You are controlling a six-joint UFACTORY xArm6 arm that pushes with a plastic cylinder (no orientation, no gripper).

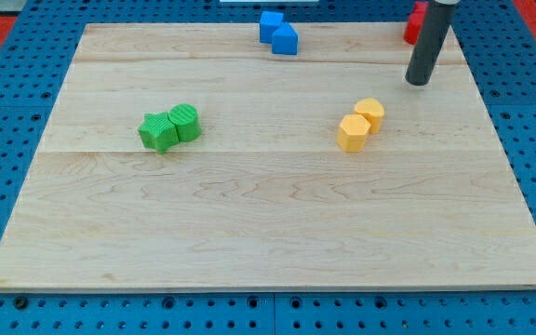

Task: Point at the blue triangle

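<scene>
Two blue blocks touch at the view's top edge of the board: a blue block (270, 25) whose shape I cannot make out, and a blue block (285, 40) with a peaked top just below-right of it. My tip (419, 82) is at the end of the dark rod at the view's upper right, well to the right of the blue blocks and apart from them.
A red block (415, 23) sits at the top right, partly hidden behind the rod. Two yellow blocks (361, 124) touch right of centre, below-left of my tip. A green star-like block (159, 131) touches a green round block (185, 122) at the left. The wooden board (268, 233) lies on a blue pegboard.
</scene>
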